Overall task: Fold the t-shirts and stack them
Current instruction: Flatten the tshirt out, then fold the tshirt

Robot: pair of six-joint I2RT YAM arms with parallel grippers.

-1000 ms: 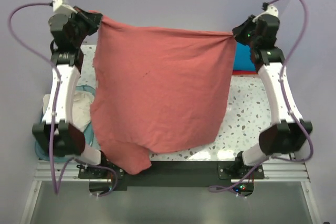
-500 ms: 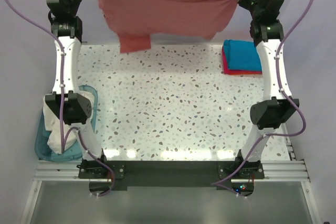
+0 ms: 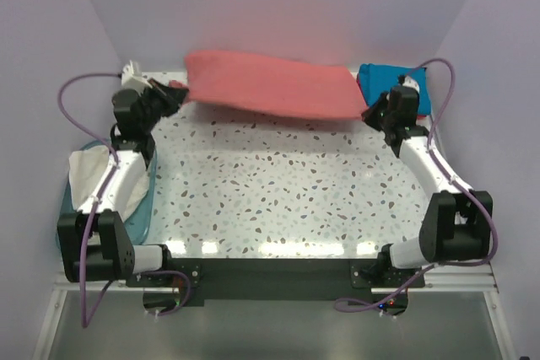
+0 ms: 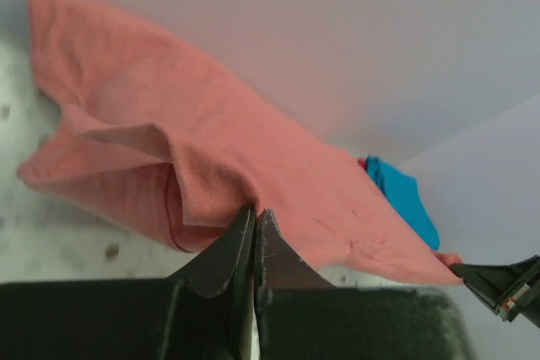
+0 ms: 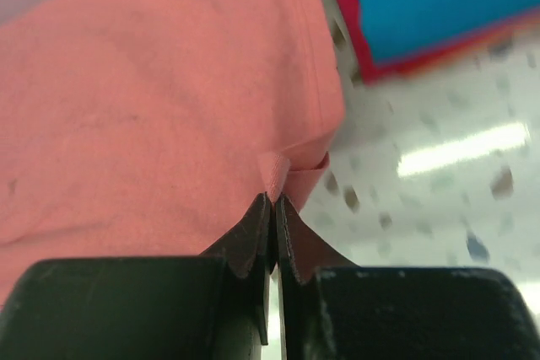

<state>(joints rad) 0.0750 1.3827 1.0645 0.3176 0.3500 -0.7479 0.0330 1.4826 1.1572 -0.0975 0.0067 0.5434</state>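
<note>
The cream-white t-shirt (image 3: 91,176) sits bundled in the light-blue bin (image 3: 145,208), off the near left of the brick-red t-shirt (image 3: 270,86). At that shirt's left end the left gripper (image 4: 253,218) is clenched on a gathered fold of cloth. The brick-red t-shirt itself is held in the air above the far edge of the speckled table (image 3: 278,191), close against the back wall, its long axis running left to right, its right end sloping slightly nearer. It looks light, soft and limp, sagging between the grips; it should drape rather than hold shape, so pinching its edge corners seems the sound hold. At its right end the right gripper (image 5: 272,204) is pinched shut on a corner. Just right of the shirt, the teal-blue t-shirt (image 3: 390,86) rests folded atop the pinkish-red t-shirt (image 5: 354,48).
</note>
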